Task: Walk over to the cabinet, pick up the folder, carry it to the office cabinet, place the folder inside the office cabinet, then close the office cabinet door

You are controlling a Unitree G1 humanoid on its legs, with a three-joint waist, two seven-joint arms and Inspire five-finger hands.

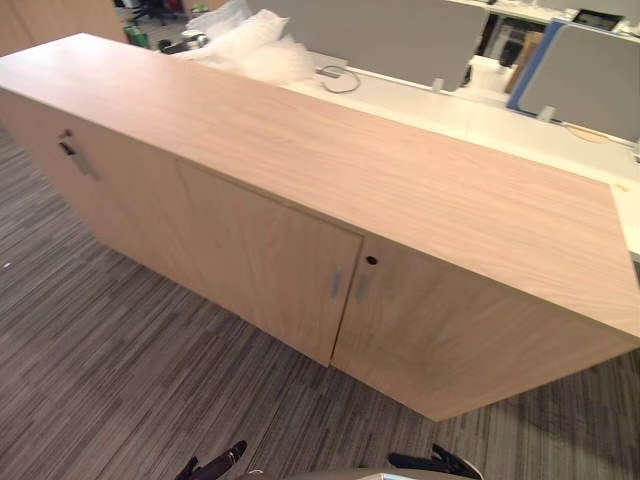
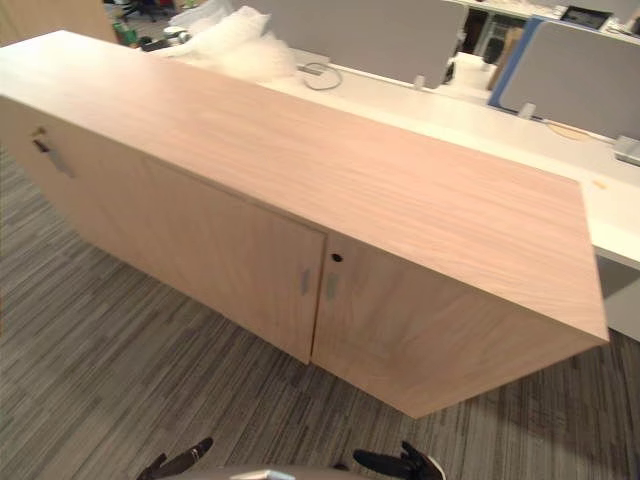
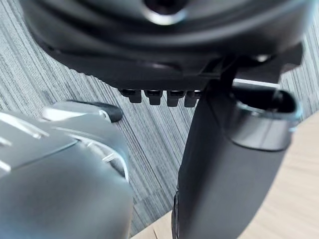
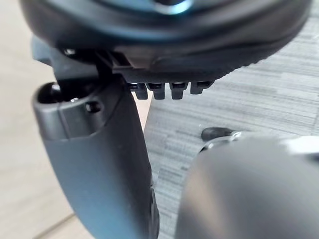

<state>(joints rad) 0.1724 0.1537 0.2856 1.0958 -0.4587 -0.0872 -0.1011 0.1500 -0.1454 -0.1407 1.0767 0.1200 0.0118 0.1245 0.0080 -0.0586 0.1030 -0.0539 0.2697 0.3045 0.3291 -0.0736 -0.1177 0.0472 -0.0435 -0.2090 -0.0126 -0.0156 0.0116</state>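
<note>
A long low cabinet (image 1: 350,160) in light wood stands across the view before me. Its doors are shut: the left door (image 1: 110,200) carries a metal handle (image 1: 80,162). The middle door (image 1: 265,260) and the right door (image 1: 450,335) meet at two slim handles (image 1: 336,283) under a dark keyhole (image 1: 371,260). My left hand (image 1: 215,463) hangs low over the carpet with relaxed fingers and nothing in it. My right hand (image 1: 437,462) hangs likewise, open. In the wrist views the left thumb (image 3: 224,174) and the right thumb (image 4: 99,164) stand straight.
Grey striped carpet (image 1: 120,370) runs from me to the cabinet's front. Behind the cabinet is a white desk (image 1: 450,110) with crumpled white plastic wrap (image 1: 250,40) and a looped cable (image 1: 340,78). Grey partition panels (image 1: 400,35) stand beyond.
</note>
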